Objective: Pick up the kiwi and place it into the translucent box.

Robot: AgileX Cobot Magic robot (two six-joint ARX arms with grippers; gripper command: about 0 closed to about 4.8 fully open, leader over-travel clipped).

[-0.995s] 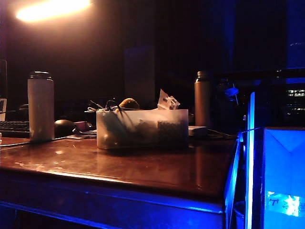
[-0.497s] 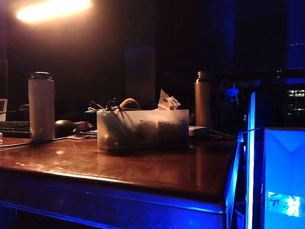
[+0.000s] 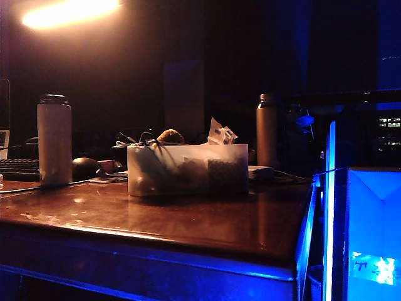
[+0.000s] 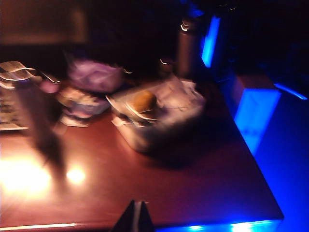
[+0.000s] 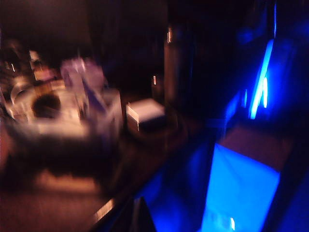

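The room is dark. A warm lamp glare [image 3: 69, 12] burns overexposed at the exterior view's upper left, throwing an orange sheen on the table [image 3: 188, 226]. A blue-lit box [image 3: 373, 232] glows saturated at right, tinting the table's front edge. Both wrist views are motion-blurred and soft; the left wrist view holds bright reflections on the tabletop.

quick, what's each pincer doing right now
left pincer: shut, holding nothing, back above the table's near edge.
right pincer: tips together, looks shut and empty, too blurred to be sure.
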